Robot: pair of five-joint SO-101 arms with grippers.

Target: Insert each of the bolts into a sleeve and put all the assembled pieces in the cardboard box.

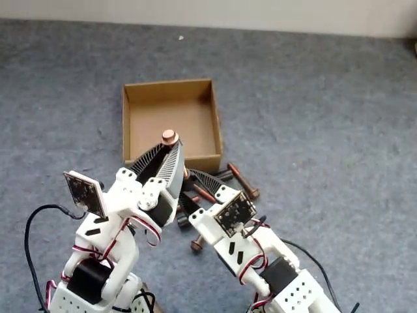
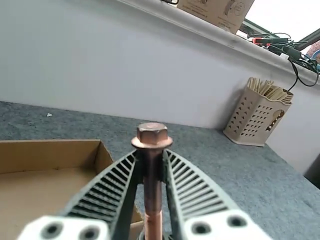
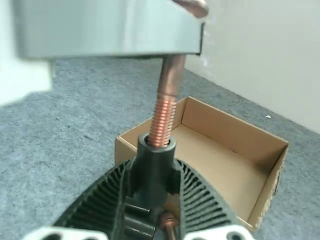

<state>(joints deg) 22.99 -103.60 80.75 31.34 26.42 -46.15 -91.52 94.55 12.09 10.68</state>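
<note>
My left gripper (image 1: 171, 147) is shut on a copper bolt (image 1: 169, 137), held upright with its hex head (image 2: 151, 136) above the fingertips, over the near wall of the open cardboard box (image 1: 168, 83). Just below it, my right gripper (image 1: 190, 176) is shut on a black sleeve (image 3: 155, 172). The bolt's threaded end (image 3: 162, 120) sits in the sleeve's top opening. The box (image 3: 230, 125) lies directly behind both grippers and looks bare inside.
Loose bolts (image 1: 242, 180) (image 1: 197, 244) and black sleeves (image 1: 225, 175) lie on the grey carpet just in front of the box, under the right arm. A beige perforated holder of sticks (image 2: 255, 120) stands by the far wall.
</note>
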